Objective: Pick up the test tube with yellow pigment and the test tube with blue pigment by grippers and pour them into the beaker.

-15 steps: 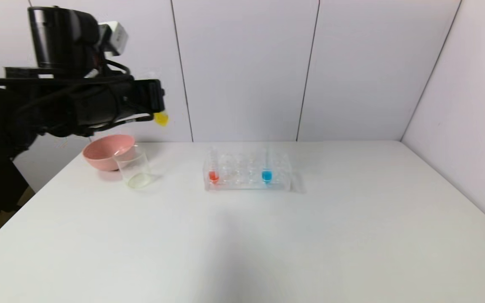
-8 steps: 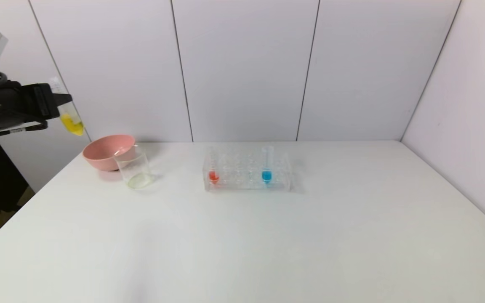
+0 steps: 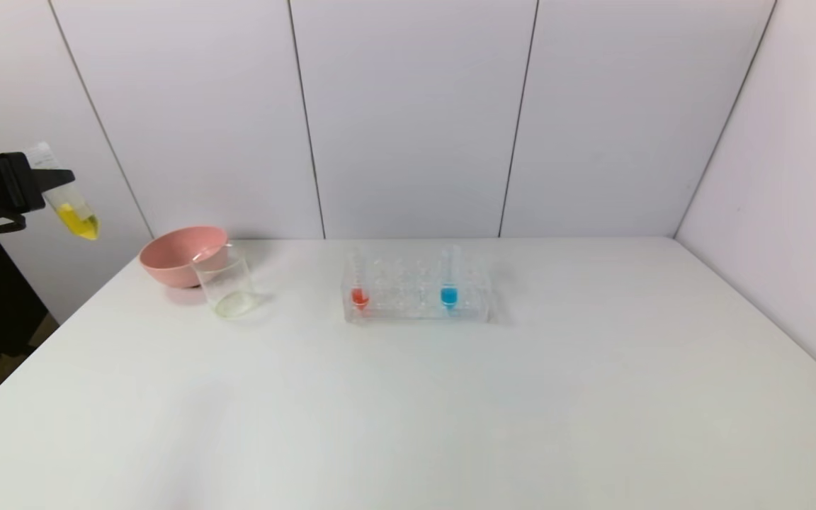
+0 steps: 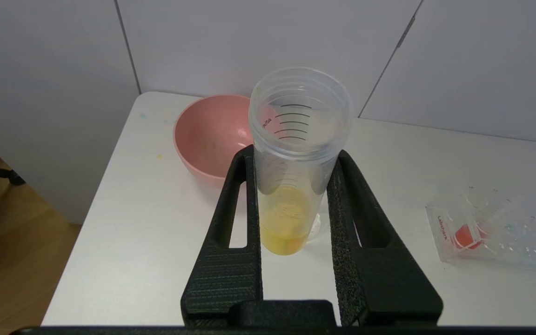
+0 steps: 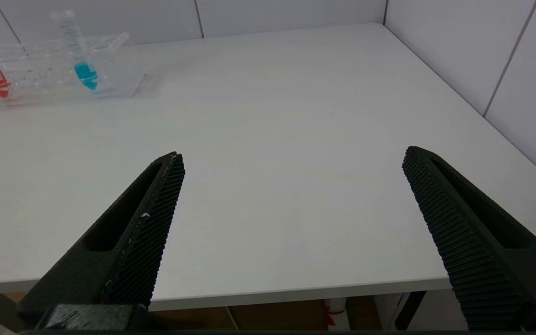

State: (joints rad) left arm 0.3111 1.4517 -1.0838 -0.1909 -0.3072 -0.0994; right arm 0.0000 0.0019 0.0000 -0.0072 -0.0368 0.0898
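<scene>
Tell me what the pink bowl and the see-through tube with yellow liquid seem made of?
The pink bowl looks like matte plastic: evenly coloured, with no sharp glints. The see-through tube with yellow liquid, clamped in the left gripper, seems clear plastic, with a ridged threaded rim and printed marks; glass can't be excluded.

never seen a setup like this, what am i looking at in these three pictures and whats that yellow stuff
It is a two-armed robot at a white table. One picture comes from a camera on its head; the other two come from cameras on its wrists, so the black prongs are each gripper's own fingers. The left gripper is shut on the yellow tube, held in the air off the table's left edge. The right gripper hangs open over the table's near right edge, holding nothing. On the table stand a pink bowl, a clear beaker in front of it, and a clear rack holding a red tube and the blue tube.
</scene>
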